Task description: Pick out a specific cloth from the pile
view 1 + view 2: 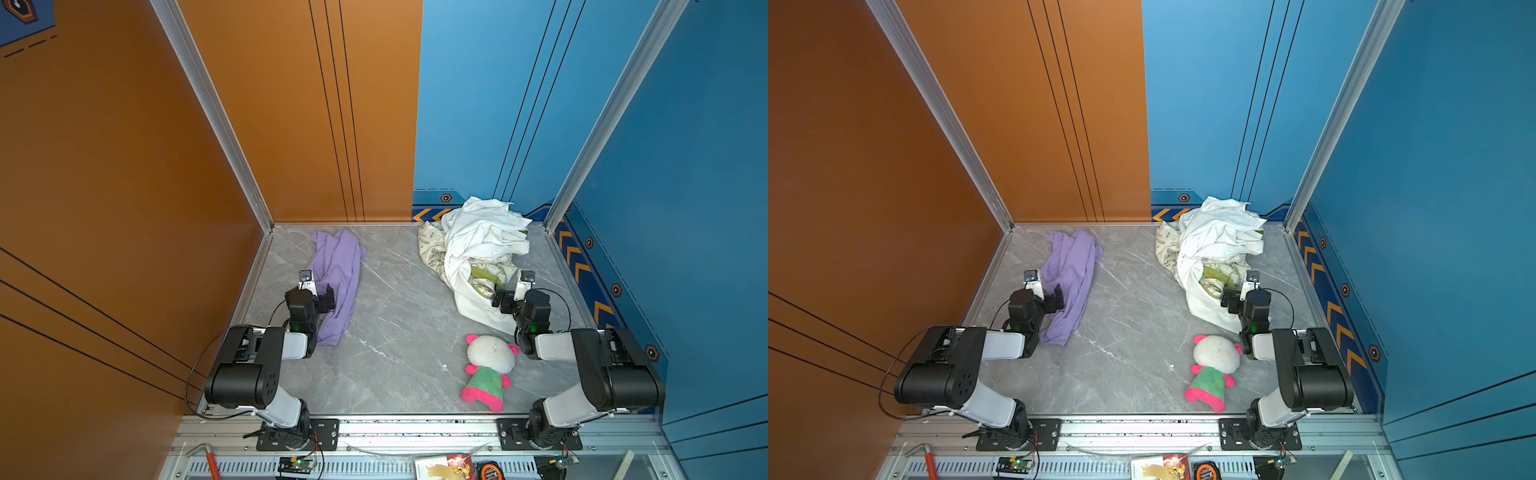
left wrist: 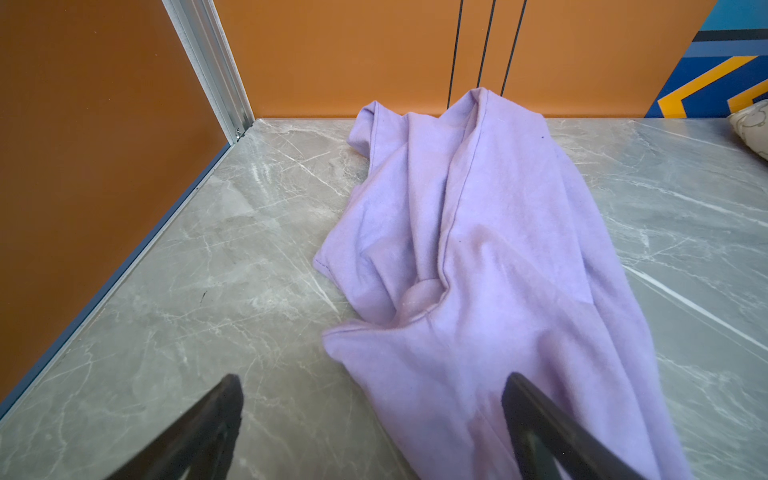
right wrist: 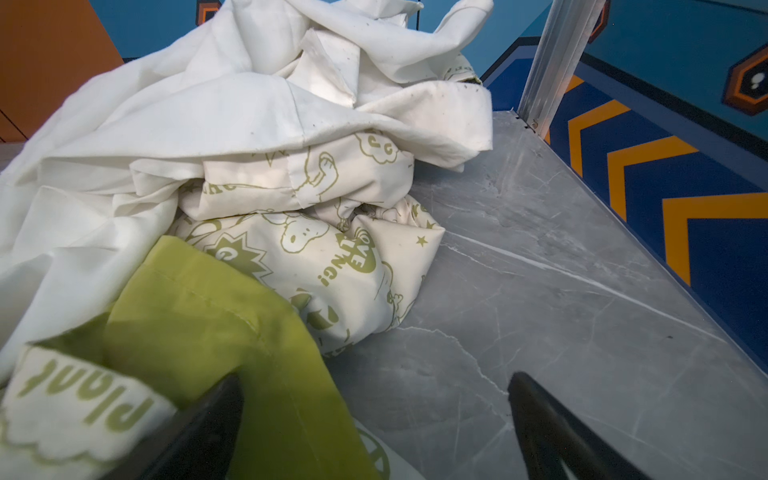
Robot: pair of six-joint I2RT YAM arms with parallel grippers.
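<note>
the left gripper (image 2: 374, 384) has its two dark fingers (image 2: 216, 415) spread wide and pinching nothing: in the left wrist view one finger hangs over the lavender cloth (image 2: 478, 249), the other over the bare grey marble table (image 2: 166, 270), so the jaws straddle the cloth's long edge. whether either fingertip touches the fabric cannot be told. the cloth lies loosely stretched in a rumpled strip on the left side of the table, running from near the back corner by the orange wall (image 1: 124, 166) towards the left arm's base. it is alone, well apart from the pile (image 1: 478, 245), which suggests the picking-out is largely done and the open jaws are a release rather than a reach. the right gripper (image 3: 376, 384) is likewise spread and empty. one of its fingers (image 3: 540, 415) is over bare table, and the other is at a plain green fold (image 3: 208, 324) at the pile's near edge. the pile is heaped at the back right by the blue wall (image 1: 623, 124), a white shirt (image 3: 208, 104) draped over a cream fabric with green print (image 3: 332, 257). a pink-and-green plush toy (image 1: 490, 365) lies in front of the pile, just beside the right arm.
</note>
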